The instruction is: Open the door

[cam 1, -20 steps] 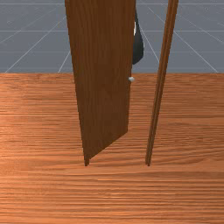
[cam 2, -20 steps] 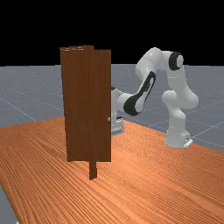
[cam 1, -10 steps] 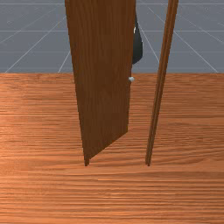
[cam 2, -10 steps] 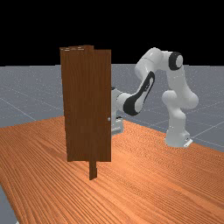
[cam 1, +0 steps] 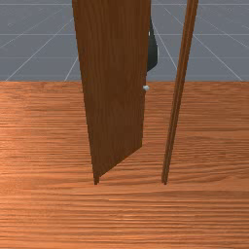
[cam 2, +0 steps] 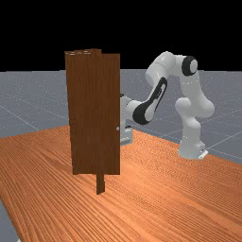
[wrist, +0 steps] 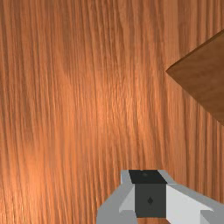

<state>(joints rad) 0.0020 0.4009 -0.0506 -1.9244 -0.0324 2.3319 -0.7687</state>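
- One door (cam 1: pixel 114 87) stands ajar over the counter (cam 1: pixel 126 214), its top cut off in the front view.
- It partly hides the hand (cam 2: pixel 126 137); open or closed, I cannot tell.

In the front view, an upright opening is left between the free edge of the door (cam 1: pixel 112 97) and the post (cam 1: pixel 176 97); through it, over the table (cam 1: pixel 204 204), a hand could be passed. The way on the front view's left is blocked by the door, slanted back from that camera, and the opening is slightly narrowed by the knob (cam 1: pixel 146 88). In the far view, the gripper (cam 2: pixel 126 137) is partly screened by the door; in the wrist view, room is left between them.
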